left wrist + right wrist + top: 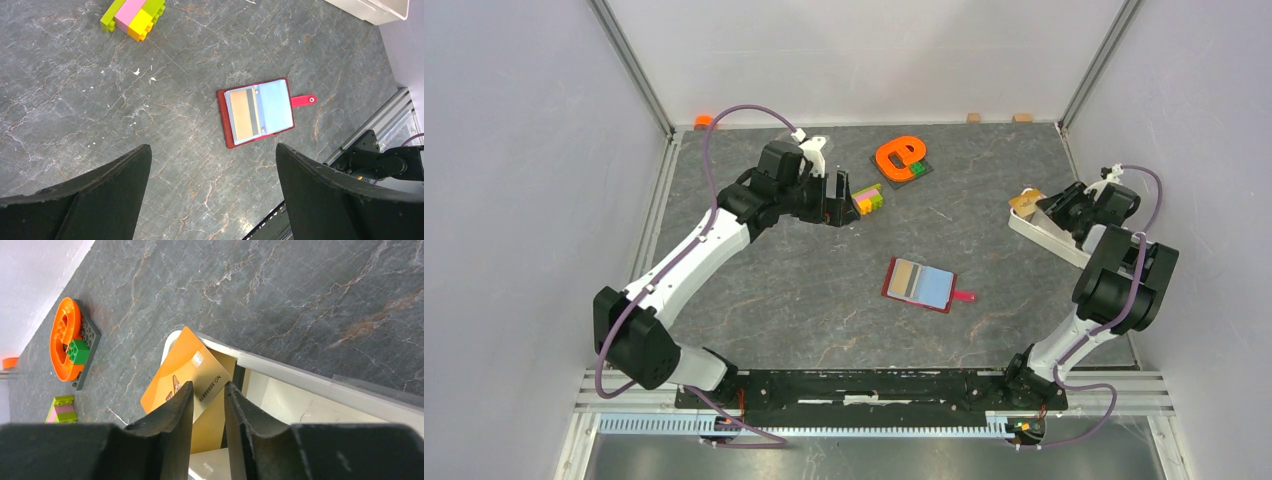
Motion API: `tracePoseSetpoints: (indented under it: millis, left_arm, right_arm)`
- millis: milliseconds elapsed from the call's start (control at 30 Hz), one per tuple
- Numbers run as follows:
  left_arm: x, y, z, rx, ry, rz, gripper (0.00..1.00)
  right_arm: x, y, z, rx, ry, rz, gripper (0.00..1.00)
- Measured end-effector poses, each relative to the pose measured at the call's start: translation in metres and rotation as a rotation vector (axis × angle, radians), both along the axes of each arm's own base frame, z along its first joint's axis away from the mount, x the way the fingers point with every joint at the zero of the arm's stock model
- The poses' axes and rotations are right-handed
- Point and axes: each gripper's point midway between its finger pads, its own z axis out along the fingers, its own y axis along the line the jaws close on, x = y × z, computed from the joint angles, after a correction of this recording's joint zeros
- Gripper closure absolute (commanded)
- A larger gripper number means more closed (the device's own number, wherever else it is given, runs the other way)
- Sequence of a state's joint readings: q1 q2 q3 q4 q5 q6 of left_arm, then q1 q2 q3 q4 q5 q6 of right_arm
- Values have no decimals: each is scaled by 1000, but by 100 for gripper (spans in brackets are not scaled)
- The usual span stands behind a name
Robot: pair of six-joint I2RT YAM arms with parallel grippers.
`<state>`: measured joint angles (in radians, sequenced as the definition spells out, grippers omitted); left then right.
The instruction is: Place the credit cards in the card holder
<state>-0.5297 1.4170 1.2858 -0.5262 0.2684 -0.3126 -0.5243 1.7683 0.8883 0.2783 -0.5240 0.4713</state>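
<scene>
While my left tool (212, 150) gapes empty, my right tool (208, 386), half-closed, frames a thin glossy orange card (185, 360); grip uncertain.

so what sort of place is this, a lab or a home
Most likely a robot lab test cell: plain white walls on metal posts box in a grey table, two arms are bolted to a rail at its near edge, and toy bricks lie about.
</scene>
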Motion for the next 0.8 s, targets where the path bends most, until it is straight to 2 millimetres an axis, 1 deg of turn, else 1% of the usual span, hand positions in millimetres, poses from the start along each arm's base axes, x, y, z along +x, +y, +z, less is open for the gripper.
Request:
tracePoseSetpoints:
  millis: [167, 300, 433, 500, 567, 633, 667, 733, 800]
  left_arm:
    - [1, 0, -2, 3, 4, 1, 0]
    - [1, 0, -4, 5, 8, 0, 0]
    - [1, 0, -4, 5, 9, 1, 0]
    - [1, 0, -4, 6, 9, 1, 0]
    - [1, 0, -4, 6, 8, 1, 0]
    - [1, 0, -4, 6, 8, 1, 0]
    - [1, 0, -4, 6, 9, 1, 0]
    - [1, 0, -4, 6, 9, 1, 0]
    - [1, 0, -4, 5, 9, 1, 0]
  right_arm:
    - [3, 2, 4, 12, -32, 3, 72]
    - [5, 3, 9, 28, -54, 2, 80]
    - [8, 5, 14, 40, -77, 2, 85]
    - [8, 5, 17, 45, -87, -1, 90]
    - [8, 6, 22, 53, -100, -6, 91]
    - [10, 7, 29, 62, -120, -7, 91]
    - [11, 7, 32, 63, -129, -8, 89]
    - [12, 7, 38, 61, -144, -8, 80]
    - [10, 5, 40, 44, -140, -19, 69]
